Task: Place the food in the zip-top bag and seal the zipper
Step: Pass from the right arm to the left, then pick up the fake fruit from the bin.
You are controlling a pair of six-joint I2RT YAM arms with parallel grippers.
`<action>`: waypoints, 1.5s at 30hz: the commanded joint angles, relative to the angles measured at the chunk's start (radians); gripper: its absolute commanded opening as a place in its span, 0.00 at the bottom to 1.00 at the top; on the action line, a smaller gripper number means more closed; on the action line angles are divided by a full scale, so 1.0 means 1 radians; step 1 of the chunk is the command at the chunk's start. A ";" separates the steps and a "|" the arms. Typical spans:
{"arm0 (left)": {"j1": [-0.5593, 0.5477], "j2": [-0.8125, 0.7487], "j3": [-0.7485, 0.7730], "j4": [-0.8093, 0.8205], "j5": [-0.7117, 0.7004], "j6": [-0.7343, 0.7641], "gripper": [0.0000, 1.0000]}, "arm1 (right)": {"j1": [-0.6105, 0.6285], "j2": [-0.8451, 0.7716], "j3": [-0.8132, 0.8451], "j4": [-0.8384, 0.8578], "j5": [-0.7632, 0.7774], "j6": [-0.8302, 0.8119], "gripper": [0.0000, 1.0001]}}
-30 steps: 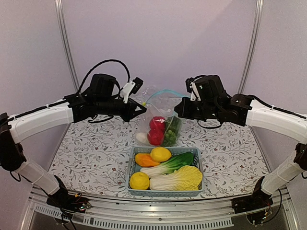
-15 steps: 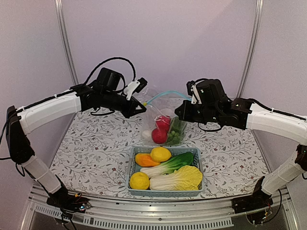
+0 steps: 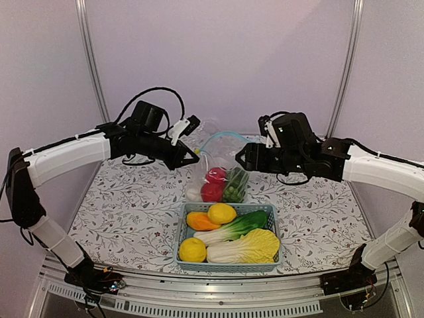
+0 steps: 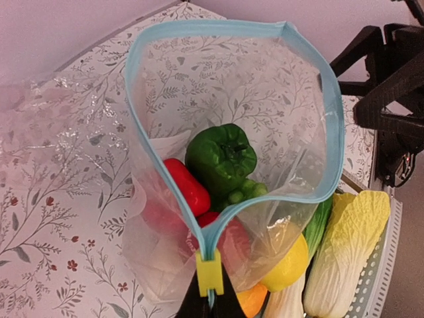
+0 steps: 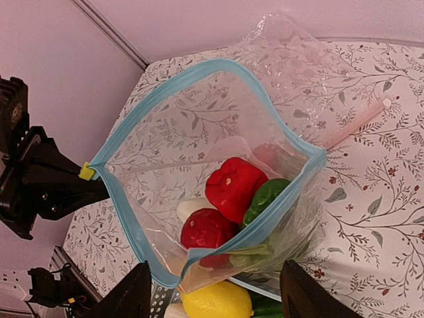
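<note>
Roughly halfway, by my read. The left pincer (image 3: 193,154) is clamped shut on one corner of the zip-top bag (image 3: 222,165), at the yellow tab (image 4: 210,273). The bag hangs from it just behind the basket (image 3: 182,232), bottom apparently on the table (image 3: 119,212).

The right pincer (image 3: 244,159) is spread wide beside the far side of the mouth, holding nothing.

Food already in the bag: red pepper (image 5: 235,185), green pepper (image 4: 218,156), red round fruit (image 5: 205,232), white radish (image 5: 189,209).

Left in the basket: two lemons (image 3: 222,212), an orange piece (image 3: 201,220), green leaves (image 3: 238,226), cabbage (image 3: 248,246).

The zipper (image 4: 212,24) gapes open, so sealing is not yet done.
</note>
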 commanded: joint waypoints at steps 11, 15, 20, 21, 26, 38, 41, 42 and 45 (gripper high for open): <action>0.001 -0.063 -0.022 -0.001 0.041 -0.001 0.00 | 0.233 -0.131 -0.041 -0.230 0.084 -0.187 0.82; -0.001 -0.063 -0.022 -0.004 0.036 -0.006 0.00 | 0.295 -0.066 -0.023 -0.221 0.078 -0.151 0.83; -0.005 -0.068 -0.022 -0.004 0.031 -0.008 0.00 | 0.368 0.074 0.049 -0.202 0.058 -0.122 0.83; -0.005 -0.068 -0.021 -0.004 0.028 -0.007 0.00 | 0.381 0.114 0.069 -0.202 0.052 -0.121 0.83; -0.007 -0.072 -0.014 -0.023 -0.002 0.000 0.00 | 0.433 0.233 0.136 -0.189 0.012 -0.142 0.83; -0.008 -0.073 -0.008 -0.029 -0.009 -0.010 0.00 | 0.481 0.396 0.184 -0.171 -0.065 -0.200 0.85; -0.008 -0.073 -0.007 -0.031 -0.009 -0.008 0.00 | 0.481 0.417 0.195 -0.171 -0.065 -0.210 0.87; -0.008 -0.072 -0.007 -0.031 -0.009 -0.008 0.00 | 0.480 0.430 0.199 -0.171 -0.067 -0.213 0.87; -0.008 -0.070 -0.005 -0.033 -0.010 -0.007 0.00 | 0.481 0.467 0.217 -0.172 -0.078 -0.213 0.87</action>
